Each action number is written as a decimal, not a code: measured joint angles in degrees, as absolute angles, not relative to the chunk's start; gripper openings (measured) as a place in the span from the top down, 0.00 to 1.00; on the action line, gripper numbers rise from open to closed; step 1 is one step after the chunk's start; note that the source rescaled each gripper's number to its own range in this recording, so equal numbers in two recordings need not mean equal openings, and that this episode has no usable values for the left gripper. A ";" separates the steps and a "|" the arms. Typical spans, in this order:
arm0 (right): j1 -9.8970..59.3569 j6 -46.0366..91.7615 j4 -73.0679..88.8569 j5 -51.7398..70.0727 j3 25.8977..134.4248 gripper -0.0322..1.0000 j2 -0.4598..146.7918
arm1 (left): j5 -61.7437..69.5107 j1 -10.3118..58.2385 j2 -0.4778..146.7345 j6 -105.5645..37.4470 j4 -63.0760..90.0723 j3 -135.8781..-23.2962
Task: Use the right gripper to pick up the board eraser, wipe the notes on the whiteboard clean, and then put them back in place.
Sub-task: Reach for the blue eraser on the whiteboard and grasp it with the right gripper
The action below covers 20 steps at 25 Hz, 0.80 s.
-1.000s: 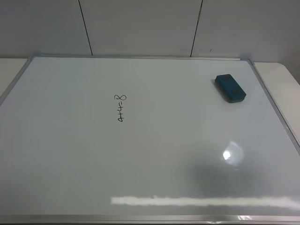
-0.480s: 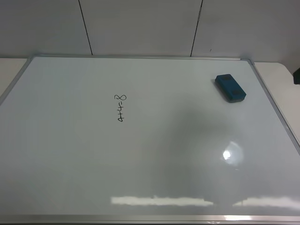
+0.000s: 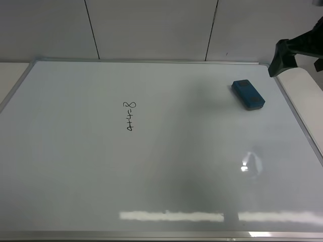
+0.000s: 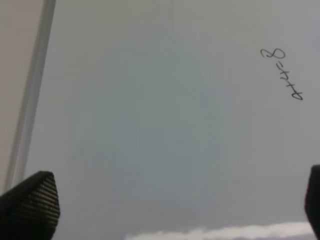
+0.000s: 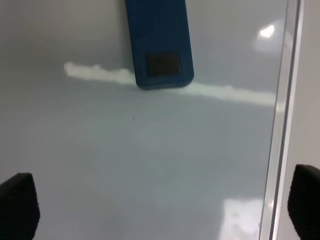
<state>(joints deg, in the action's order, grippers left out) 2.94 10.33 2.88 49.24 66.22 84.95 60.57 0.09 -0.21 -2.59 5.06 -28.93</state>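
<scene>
A dark blue board eraser point(image 3: 248, 95) lies flat on the whiteboard point(image 3: 166, 166) near its far right corner. It also shows in the right wrist view point(image 5: 159, 42). Black handwritten notes "4+4=8" point(image 3: 130, 116) sit left of the board's middle and show in the left wrist view point(image 4: 281, 74). My right gripper point(image 3: 295, 48) hangs above the board's far right corner, to the right of the eraser and apart from it. Its jaws stand wide open and empty in the right wrist view point(image 5: 160, 210). My left gripper point(image 4: 172, 210) is open and empty over the board's left part.
The whiteboard's metal frame point(image 3: 295, 118) runs along the right side, close to the eraser, with beige table point(image 3: 310, 96) beyond it. A white panelled wall point(image 3: 151, 27) stands behind. Light glare point(image 3: 171, 217) streaks the near part of the board.
My right arm has come into the exterior view at the upper right, towards the eraser. Its shadow has shifted across the board. Eraser and notes have not moved.
</scene>
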 joint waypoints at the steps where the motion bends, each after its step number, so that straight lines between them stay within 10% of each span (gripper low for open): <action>1: 2.94 11.02 3.29 49.18 67.84 0.00 86.86 | 60.57 0.09 -0.21 -2.59 5.06 -28.93; 20: 2.57 18.40 6.34 40.26 77.60 0.00 109.20 | 60.57 0.09 -0.21 -2.59 5.06 -28.93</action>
